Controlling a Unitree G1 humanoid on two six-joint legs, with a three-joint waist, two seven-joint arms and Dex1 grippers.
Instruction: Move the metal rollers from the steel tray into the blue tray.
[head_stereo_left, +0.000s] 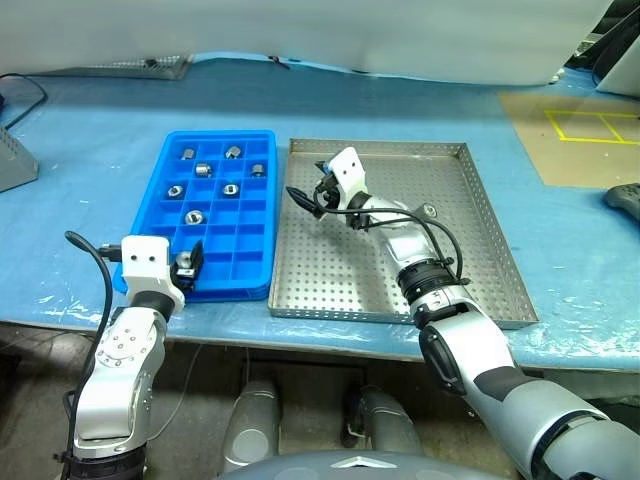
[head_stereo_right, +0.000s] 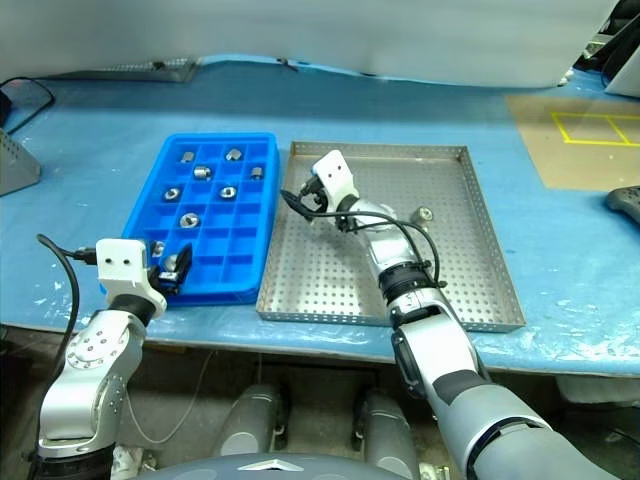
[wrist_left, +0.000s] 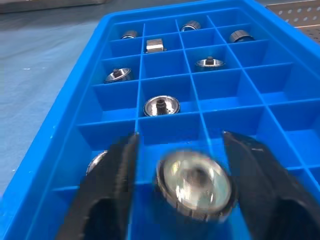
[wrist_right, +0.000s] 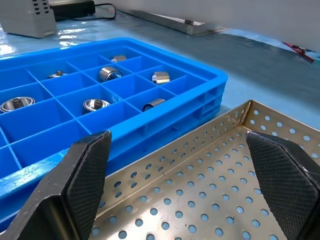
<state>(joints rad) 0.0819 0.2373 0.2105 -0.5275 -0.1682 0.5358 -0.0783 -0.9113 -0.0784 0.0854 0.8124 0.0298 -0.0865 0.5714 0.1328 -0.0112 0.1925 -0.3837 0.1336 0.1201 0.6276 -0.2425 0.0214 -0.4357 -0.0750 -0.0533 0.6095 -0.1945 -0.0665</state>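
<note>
Now, working from my left: my left gripper (head_stereo_left: 188, 268) hangs over the near corner of the blue tray (head_stereo_left: 262, 212), arm tucked close at the worktop (head_stereo_left: 90, 170) edge, fingers pointing level and forward across the grid. In the left wrist view its fingers (wrist_left: 112, 185) stand apart with a metal roller (wrist_left: 195, 184) between them, bore facing the camera, blurred; I can't tell whether it touches either pad or is already loose, so I read this as a drop into a near compartment rather than a firm hold. Other metal rollers (head_stereo_left: 194, 216) sit in the cells farther up the tray, one per compartment.

Moving right, the steel tray (head_stereo_left: 480, 250) lies just beside the blue one, long sides parallel. My right gripper (head_stereo_left: 325, 188) reaches over its far left part, forearm stretched diagonally from the near right corner, wrist turned so the fingers point toward the blue tray. Its jaws are spread wide and empty in the right wrist view, perforated floor below them.

What matters for the next pick: the one remaining roller (head_stereo_left: 429, 211) I can see in the steel tray lies to the right of that gripper, beside the forearm and behind the fingertips, apparently standing on end. The right arm is clearly nearer, but I judge it must draw back and swing the wrist rightward first.
</note>
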